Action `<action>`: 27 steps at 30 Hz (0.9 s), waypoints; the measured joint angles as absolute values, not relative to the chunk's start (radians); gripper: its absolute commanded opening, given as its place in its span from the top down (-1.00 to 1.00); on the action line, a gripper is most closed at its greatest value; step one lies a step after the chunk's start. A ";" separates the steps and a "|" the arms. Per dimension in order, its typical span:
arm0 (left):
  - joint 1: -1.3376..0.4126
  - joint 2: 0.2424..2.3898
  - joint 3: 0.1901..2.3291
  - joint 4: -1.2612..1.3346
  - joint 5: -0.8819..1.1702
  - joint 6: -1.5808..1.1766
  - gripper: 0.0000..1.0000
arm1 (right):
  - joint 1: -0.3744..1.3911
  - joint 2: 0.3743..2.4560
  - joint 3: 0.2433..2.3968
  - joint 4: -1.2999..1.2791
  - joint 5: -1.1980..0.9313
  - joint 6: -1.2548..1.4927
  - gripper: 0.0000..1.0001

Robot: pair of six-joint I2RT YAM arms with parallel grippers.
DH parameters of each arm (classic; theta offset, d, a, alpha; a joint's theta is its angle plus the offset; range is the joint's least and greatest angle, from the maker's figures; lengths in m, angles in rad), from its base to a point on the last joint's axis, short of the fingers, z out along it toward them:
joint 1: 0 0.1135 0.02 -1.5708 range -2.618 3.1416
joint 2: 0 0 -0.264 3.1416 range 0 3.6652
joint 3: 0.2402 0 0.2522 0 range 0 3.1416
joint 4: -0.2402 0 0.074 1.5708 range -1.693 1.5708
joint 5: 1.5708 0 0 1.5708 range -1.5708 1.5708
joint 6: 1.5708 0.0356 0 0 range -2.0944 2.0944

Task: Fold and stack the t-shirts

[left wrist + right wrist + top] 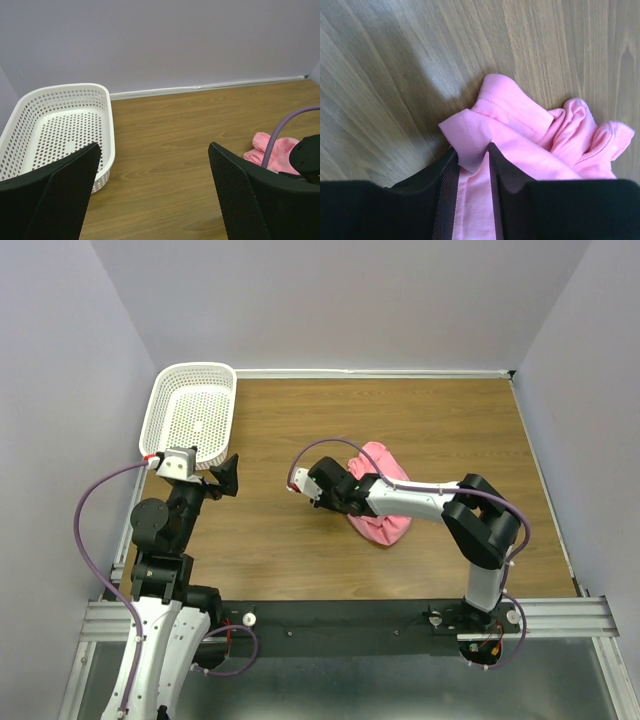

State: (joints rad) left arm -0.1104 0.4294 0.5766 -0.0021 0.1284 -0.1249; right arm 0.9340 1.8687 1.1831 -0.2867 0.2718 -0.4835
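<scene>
- The right gripper is low over the wooden table. Its jaws stand nearly together on a hemmed fold of the salmon-pink t-shirt; how firmly they pinch is hard to judge.
- The t-shirt lies bunched in a heap right of the table's centre, partly under the right arm.
- The left gripper hangs left of centre, jaws spread wide, holding nothing.
- Beyond it, the white perforated basket sits in the far left corner.

Left arm, right arm: white links, black joints; purple cable looped along each. Left hand, right hand: black fingers, dimpled pads.
</scene>
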 measured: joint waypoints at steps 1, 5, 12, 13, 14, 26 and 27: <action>-0.110 0.430 0.577 -0.002 0.128 -0.125 -0.92 | 0.934 1.869 1.183 -0.285 0.272 -0.477 0.42; -0.110 0.430 0.577 -0.002 0.128 -0.125 -0.92 | 0.934 1.867 1.183 -0.284 0.267 -0.461 0.85; -0.110 0.437 0.577 -0.002 0.130 -0.130 -0.92 | 0.924 1.796 1.172 -0.287 0.184 -0.434 0.98; -0.110 0.439 0.577 -0.002 0.130 -0.130 -0.92 | 0.919 1.785 1.171 -0.287 0.162 -0.432 0.98; -0.110 0.442 0.577 -0.002 0.134 -0.132 -0.92 | 0.910 1.768 1.171 -0.289 0.138 -0.429 0.99; -0.110 0.501 0.575 0.031 0.281 -0.148 -0.87 | 0.476 1.481 1.135 -0.331 -0.224 -0.375 0.99; -0.111 0.522 0.574 0.040 0.307 -0.153 -0.84 | 0.386 1.418 1.131 -0.329 -0.237 -0.371 0.99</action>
State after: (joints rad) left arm -0.1108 0.5217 0.5743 0.0399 0.3073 -0.1528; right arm 0.3862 1.4181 1.1313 -0.3286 -0.2375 -0.3710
